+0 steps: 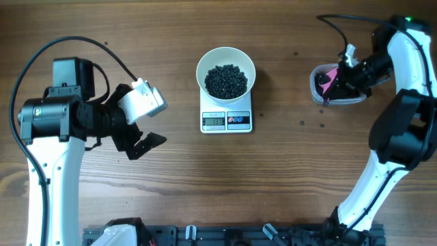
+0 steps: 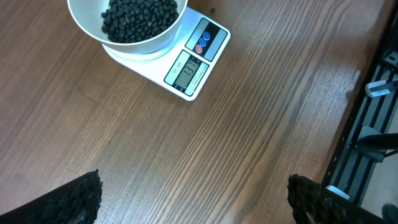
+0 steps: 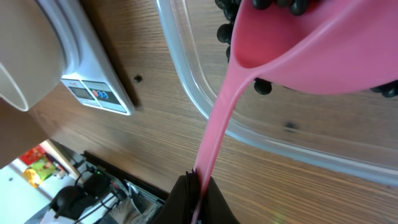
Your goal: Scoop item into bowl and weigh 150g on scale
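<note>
The white bowl (image 1: 202,68) stands on the small white scale (image 1: 227,121) at mid-table, holding a heap of tiny black beads (image 1: 227,80). In the left wrist view the bowl (image 2: 84,28) and the scale (image 2: 194,65) lie ahead at the upper left. My left gripper (image 1: 141,140) hangs open left of the scale, over bare wood, with nothing between its fingers (image 2: 74,199). My right gripper (image 3: 198,202) is shut on the handle of a pink scoop (image 3: 311,50). The scoop's head rests inside a clear plastic tub (image 3: 186,87) among black beads (image 3: 262,87).
The tub (image 1: 334,96) sits at the right, apart from the scale. A few loose beads (image 1: 302,124) lie on the wood between them. A black rail (image 1: 225,236) runs along the table's near edge.
</note>
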You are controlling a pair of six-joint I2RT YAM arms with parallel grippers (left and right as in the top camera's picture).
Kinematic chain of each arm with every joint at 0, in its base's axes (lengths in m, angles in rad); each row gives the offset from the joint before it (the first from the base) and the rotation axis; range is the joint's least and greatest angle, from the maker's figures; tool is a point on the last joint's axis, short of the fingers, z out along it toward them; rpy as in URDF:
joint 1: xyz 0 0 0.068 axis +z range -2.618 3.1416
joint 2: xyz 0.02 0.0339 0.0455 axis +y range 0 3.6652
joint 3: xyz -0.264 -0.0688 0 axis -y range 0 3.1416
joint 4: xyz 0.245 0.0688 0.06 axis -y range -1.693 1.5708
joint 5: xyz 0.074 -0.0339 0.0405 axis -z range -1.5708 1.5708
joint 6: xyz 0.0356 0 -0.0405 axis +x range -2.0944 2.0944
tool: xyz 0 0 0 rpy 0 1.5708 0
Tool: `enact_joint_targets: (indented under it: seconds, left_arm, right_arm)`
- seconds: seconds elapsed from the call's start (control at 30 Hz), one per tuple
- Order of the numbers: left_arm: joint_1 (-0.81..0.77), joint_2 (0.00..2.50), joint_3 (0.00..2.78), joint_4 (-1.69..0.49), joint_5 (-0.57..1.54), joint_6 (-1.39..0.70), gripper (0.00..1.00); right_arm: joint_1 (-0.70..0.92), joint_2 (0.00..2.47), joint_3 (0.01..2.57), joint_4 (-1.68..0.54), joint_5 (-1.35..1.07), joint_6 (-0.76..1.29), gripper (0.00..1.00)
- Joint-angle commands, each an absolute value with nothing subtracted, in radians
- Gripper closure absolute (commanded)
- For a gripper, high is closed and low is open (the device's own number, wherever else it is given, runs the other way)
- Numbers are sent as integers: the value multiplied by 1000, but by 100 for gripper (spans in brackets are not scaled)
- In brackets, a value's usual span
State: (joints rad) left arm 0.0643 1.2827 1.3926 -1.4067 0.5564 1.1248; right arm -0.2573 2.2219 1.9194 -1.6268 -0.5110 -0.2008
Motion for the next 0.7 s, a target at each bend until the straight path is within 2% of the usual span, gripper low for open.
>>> enact_joint_targets:
  seconds: [0.0, 0.2, 0.67]
  left_arm:
    - [68, 1273, 1412, -1407, 578, 1145, 0]
    - [68, 1273, 1412, -1407, 578, 1145, 0]
    - [68, 1273, 1412, -1407, 578, 1145, 0]
  right_arm:
    - [-255, 2241, 1918, -1612, -570, -278, 96]
    - [-236, 2241, 1888, -1605, -423, -208, 96]
    - [-246, 2199, 1861, -1608, -597, -259, 96]
